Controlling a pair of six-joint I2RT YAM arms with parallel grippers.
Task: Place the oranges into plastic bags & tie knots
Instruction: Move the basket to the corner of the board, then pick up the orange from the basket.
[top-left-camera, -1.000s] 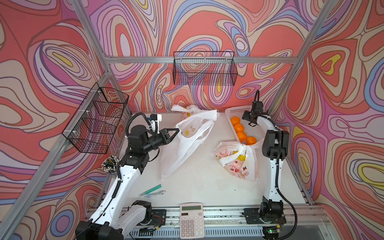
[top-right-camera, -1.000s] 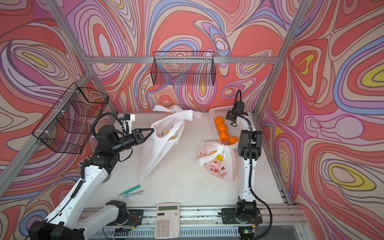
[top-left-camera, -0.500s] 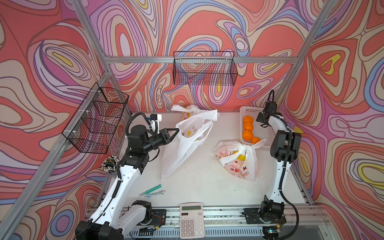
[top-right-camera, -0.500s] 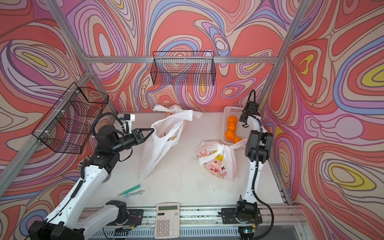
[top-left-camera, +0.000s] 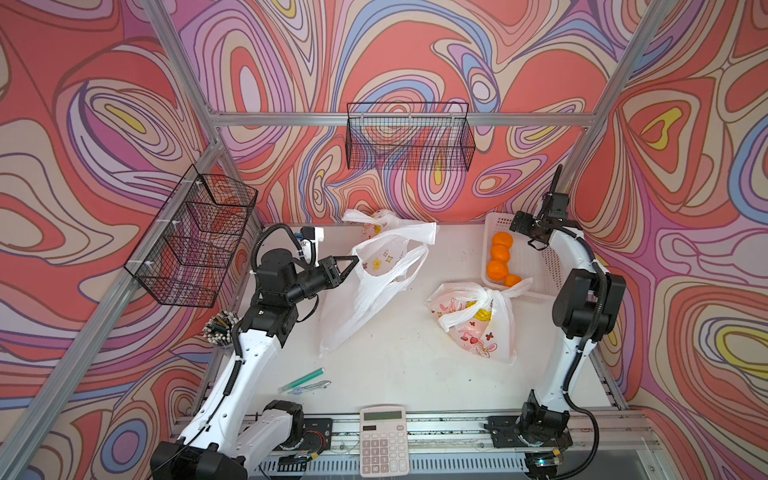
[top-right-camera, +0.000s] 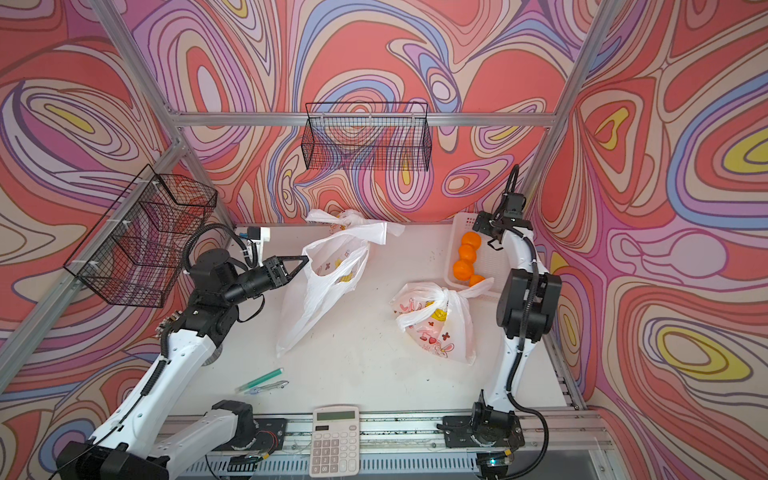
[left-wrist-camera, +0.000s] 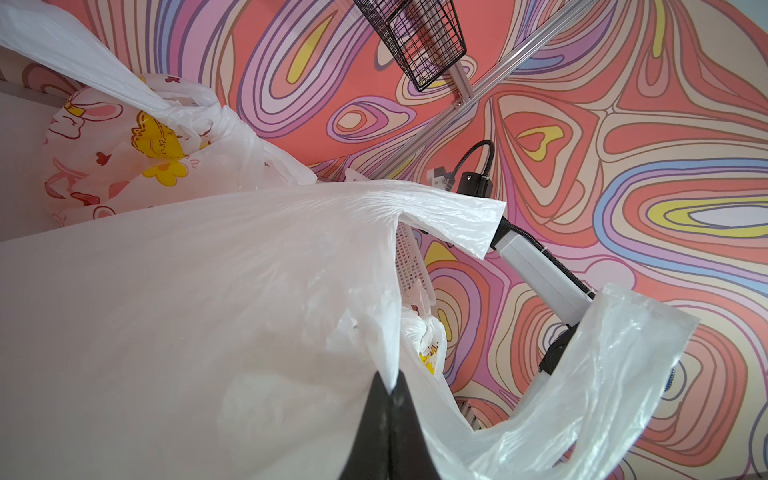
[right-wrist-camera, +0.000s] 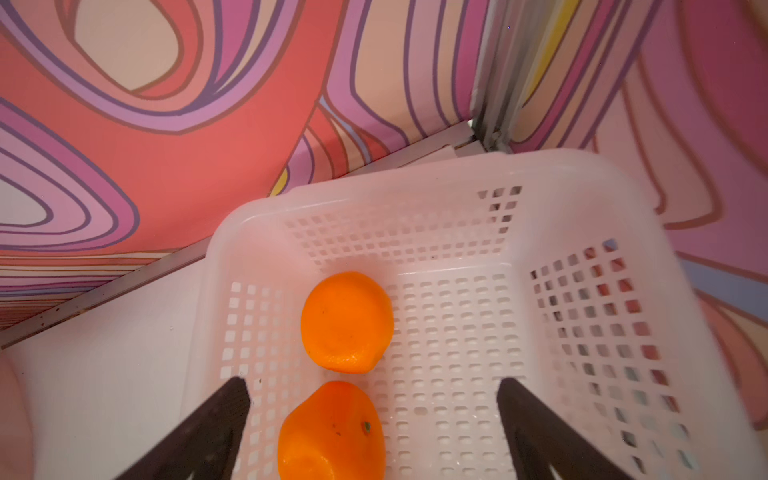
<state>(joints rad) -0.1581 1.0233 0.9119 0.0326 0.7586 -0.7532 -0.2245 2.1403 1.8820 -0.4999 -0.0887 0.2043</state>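
White basket (top-left-camera: 530, 266) sits at the right rear corner of the table (top-left-camera: 415, 374), long side along the right wall. Four oranges (top-left-camera: 497, 269) show in it in both top views, lined up along its inner side; the right wrist view shows two of them on the perforated floor.

Right gripper (right-wrist-camera: 372, 382) hangs over the basket's far end, jaws spread wide, holding nothing. The two oranges lie between the fingers in the wrist view.

Left gripper (top-left-camera: 351, 262) is pinched tight on the rim of the open bag (top-left-camera: 365, 299). The bag hangs slack from the pinch to the table, mouth facing the right side. Contents cannot be told through the plastic.

Tied bag (top-left-camera: 478, 328) lies just in front of the basket, knot (top-left-camera: 484, 297) on top, one loose end lying over the basket's near rim. Print and yellow label show; fruit inside cannot be counted.

A rear bag (top-left-camera: 376, 220), also knotted, sits at the back wall behind the open bag.

Pen cup (top-left-camera: 220, 328) at the left table edge holds pens.

Against one second ago: the basket was angled and nearer the table's middle; it is now squared up against the right wall. The right arm has gone that way with it. Left arm, open bag and both knotted bags are unchanged.
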